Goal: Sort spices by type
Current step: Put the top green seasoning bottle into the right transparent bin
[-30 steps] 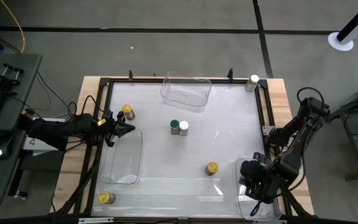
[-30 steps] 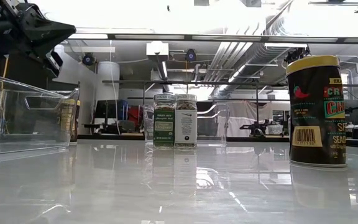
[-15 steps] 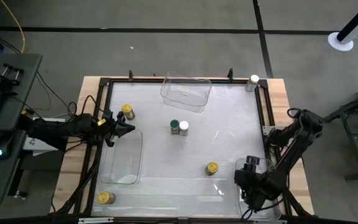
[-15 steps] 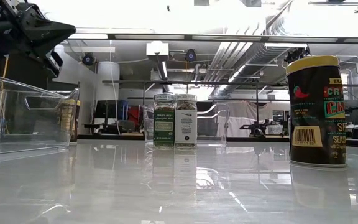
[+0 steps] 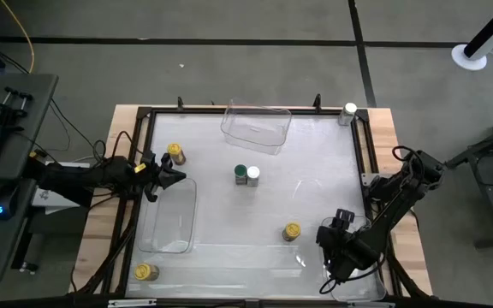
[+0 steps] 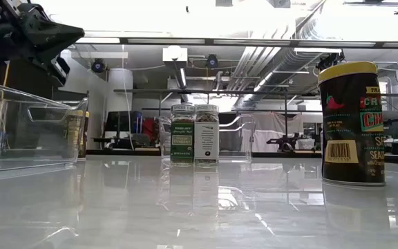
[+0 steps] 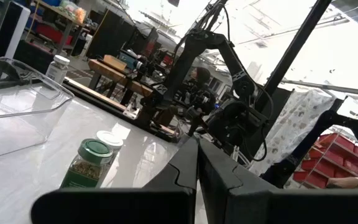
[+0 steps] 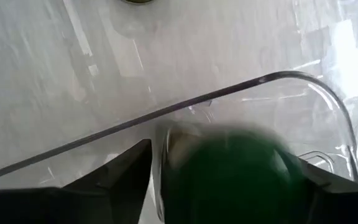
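Six jars on table: yellow-lid jar (image 5: 175,152) near left edge, yellow-lid jar (image 5: 146,272) at front left corner, yellow-lid jar (image 5: 291,231) toward front right, green-lid jar (image 5: 240,174) and white-lid jar (image 5: 253,175) touching at centre, white-lid jar (image 5: 350,111) at back right corner.
Seventh jar: green-lid jar (image 8: 235,177) between the right gripper's (image 5: 332,248) fingers, over the front right bin (image 8: 278,81).
Right jaws: spread, seemingly letting go.
Left gripper (image 5: 176,175): pressed together, waiting at left edge.
Risk: jar may tip or catch the bin wall if dropped off-centre.
Axis: every jar upright, lid up.
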Controlling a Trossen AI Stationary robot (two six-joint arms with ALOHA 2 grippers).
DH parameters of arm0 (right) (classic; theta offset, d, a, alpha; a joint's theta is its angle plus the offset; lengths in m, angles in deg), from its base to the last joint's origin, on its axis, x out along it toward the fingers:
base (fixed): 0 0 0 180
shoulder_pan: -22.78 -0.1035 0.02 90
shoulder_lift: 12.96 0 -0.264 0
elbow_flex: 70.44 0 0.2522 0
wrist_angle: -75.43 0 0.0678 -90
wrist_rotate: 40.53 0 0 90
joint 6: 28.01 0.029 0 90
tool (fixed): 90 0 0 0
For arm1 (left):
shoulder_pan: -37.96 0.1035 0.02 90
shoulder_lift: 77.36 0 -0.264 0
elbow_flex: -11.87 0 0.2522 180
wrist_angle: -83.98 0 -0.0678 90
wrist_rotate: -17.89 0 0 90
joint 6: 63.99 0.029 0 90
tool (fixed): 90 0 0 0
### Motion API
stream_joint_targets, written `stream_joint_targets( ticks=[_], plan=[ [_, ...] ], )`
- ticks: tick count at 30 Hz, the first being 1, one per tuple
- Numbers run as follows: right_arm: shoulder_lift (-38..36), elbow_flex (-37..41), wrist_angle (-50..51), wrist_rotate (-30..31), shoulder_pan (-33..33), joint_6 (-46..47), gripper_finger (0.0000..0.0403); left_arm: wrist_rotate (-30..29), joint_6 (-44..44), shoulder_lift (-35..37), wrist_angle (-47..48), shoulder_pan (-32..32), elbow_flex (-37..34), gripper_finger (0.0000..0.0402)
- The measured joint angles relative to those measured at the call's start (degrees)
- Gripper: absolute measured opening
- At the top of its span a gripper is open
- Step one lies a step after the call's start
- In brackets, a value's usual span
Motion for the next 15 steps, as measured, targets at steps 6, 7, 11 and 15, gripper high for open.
stream_joint_targets(
  ticks=[6,7,11,15],
  plan=[
    [0.00,0.00,0.88,-1.96,0.09,-0.18,0.0274,0.00,0.01,0.01,0.00,0.00,0.01,0.0001],
    [-0.04,0.00,1.11,-2.15,0.09,-0.16,0.0274,0.01,0.01,0.01,0.00,0.00,0.01,0.0001],
    [-1.57,0.00,2.29,-2.71,0.09,0.19,0.0275,0.01,0.01,0.01,0.00,-0.01,0.02,0.0001],
    [-5.07,0.00,3.68,-2.71,0.09,1.59,0.0276,0.00,0.01,0.00,0.00,0.00,0.01,0.0001]
  ],
)
